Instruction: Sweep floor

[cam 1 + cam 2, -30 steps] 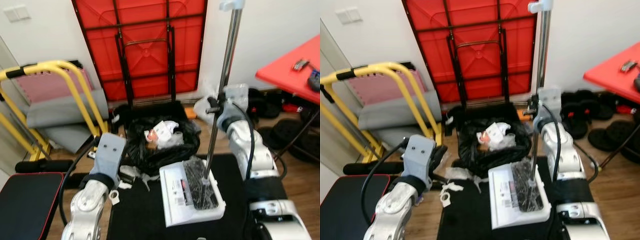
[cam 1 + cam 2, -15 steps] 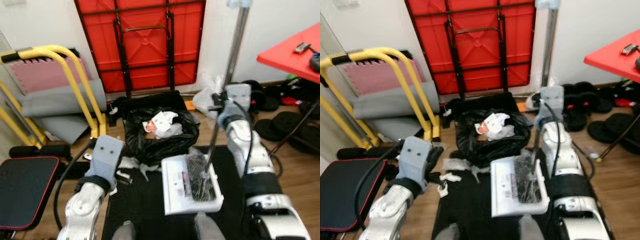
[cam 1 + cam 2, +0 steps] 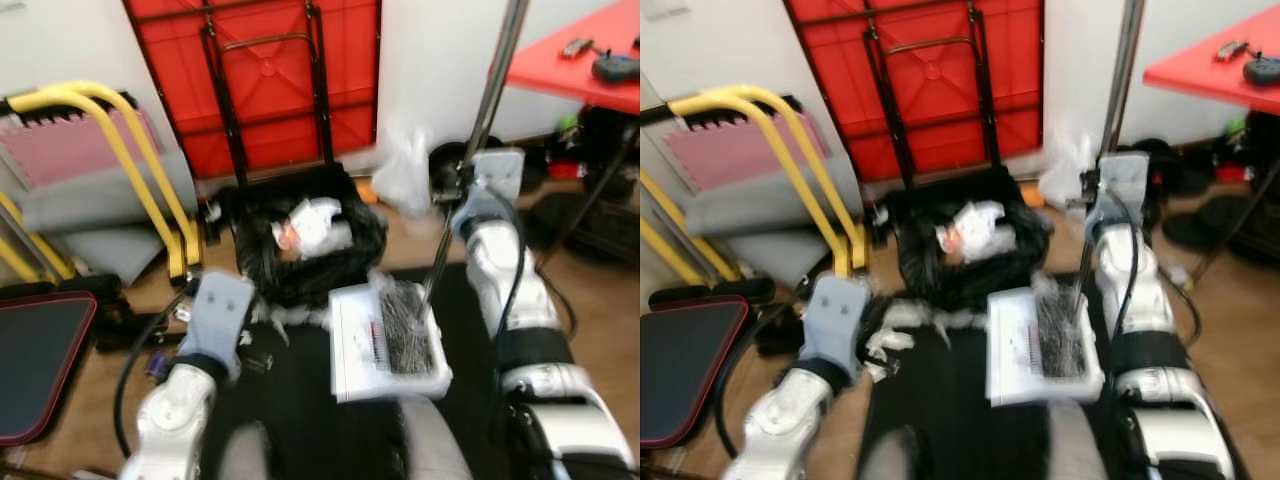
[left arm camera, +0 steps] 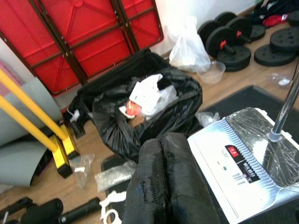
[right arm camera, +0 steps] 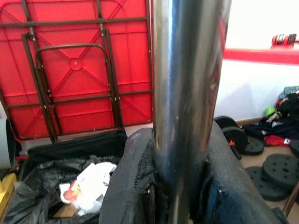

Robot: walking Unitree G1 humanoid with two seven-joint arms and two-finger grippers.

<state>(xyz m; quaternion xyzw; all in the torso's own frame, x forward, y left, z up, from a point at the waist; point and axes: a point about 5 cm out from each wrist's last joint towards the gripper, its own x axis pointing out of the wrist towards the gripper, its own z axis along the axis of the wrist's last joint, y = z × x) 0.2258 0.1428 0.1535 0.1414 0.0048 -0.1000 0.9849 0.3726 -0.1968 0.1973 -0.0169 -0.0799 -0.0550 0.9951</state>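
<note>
The right tool (image 5: 180, 186) is clamped on the shiny metal broom pole (image 5: 187, 93), with its 2 black fingers (image 5: 128, 186) pressing on both sides of it. The pole goes down at a slant from that tool to the white dustpan (image 3: 385, 345). The dustpan lies flat on the black mat (image 3: 300, 400), just in front of the black trash bag (image 3: 300, 245). A smooth dark panel under clear plastic film is on the dustpan where the pole ends.

The left tool (image 4: 168, 182) hangs above the mat, beside the dustpan and not touching it. Its 2 fingers are pressed together and hold nothing.

The trash bag is open, and crumpled white paper (image 4: 147, 95) lies inside it. Small white scraps (image 4: 112, 175) lie on the wood floor (image 4: 233, 79) near the bag. A red folded counter (image 3: 260, 80) leans on the wall behind the bag. A yellow frame (image 3: 130, 160) stands at the robot's left. Black weight plates (image 4: 224, 39) lie on the floor by the wall. Both eye views are blurry.
</note>
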